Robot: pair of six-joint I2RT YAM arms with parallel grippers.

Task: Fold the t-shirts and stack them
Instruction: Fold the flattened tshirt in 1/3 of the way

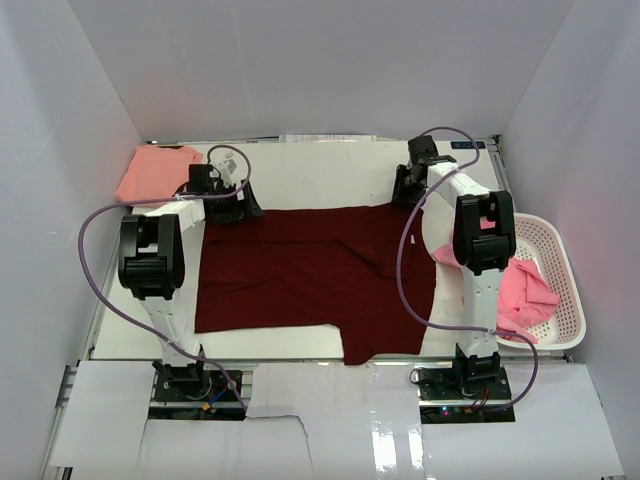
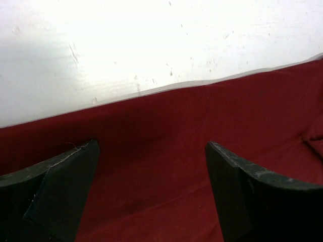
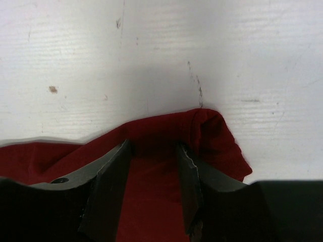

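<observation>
We see the basket (image 1: 566,272) at the right holding pink shirts (image 1: 525,290). The maroon shirt (image 1: 300,270) lies spread mid-table (image 1: 310,165), the salmon shirt (image 1: 155,172) in the far-left corner. Our left gripper (image 2: 151,146) gapes wide over the maroon shirt's far edge. Our right gripper (image 3: 154,146) straddles its bunched far-right corner, jaws half parted; we cannot tell if it pinches. Bare table lies beyond that edge.

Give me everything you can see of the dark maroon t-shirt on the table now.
The dark maroon t-shirt, soft cotton by its look, lies spread mostly flat on the white table between the arms, creased right of centre. Its near right part reaches toward the table's near edge. The left gripper hangs wide open over its far edge. The right gripper straddles its bunched far right corner; whether it pinches the cloth is unclear.
</observation>
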